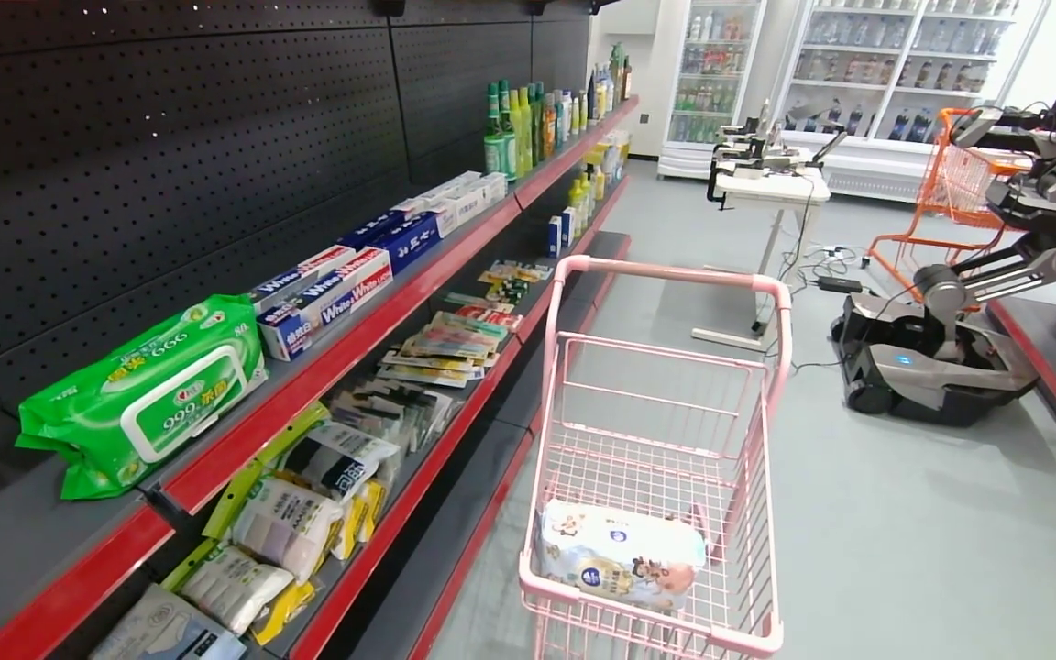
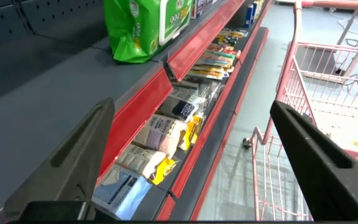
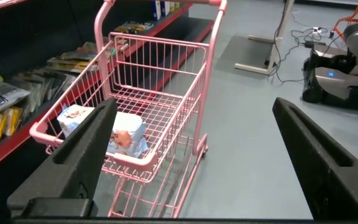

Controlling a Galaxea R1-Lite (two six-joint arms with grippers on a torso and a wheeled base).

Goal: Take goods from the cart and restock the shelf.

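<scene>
A pink cart (image 1: 665,275) stands in the aisle beside the shelf, holding a white-and-blue pack of goods (image 1: 618,554) at its near end. The same cart (image 3: 157,81) and pack (image 3: 114,129) show in the right wrist view, below and ahead of my open right gripper (image 3: 197,168). The top shelf (image 1: 51,541) is grey with a red edge, and a green wipes pack (image 1: 145,390) lies on it. My left gripper (image 2: 197,168) is open and empty, hovering over the shelf's red edge (image 2: 148,93), with the green wipes pack (image 2: 145,25) farther along.
Toothpaste boxes (image 1: 326,289) and green bottles (image 1: 514,124) line the top shelf farther along. Lower shelves hold packets (image 1: 290,522) and flat packs (image 1: 445,344). Another robot (image 1: 940,339), an orange cart (image 1: 954,183) and a white table (image 1: 771,183) stand across the grey floor.
</scene>
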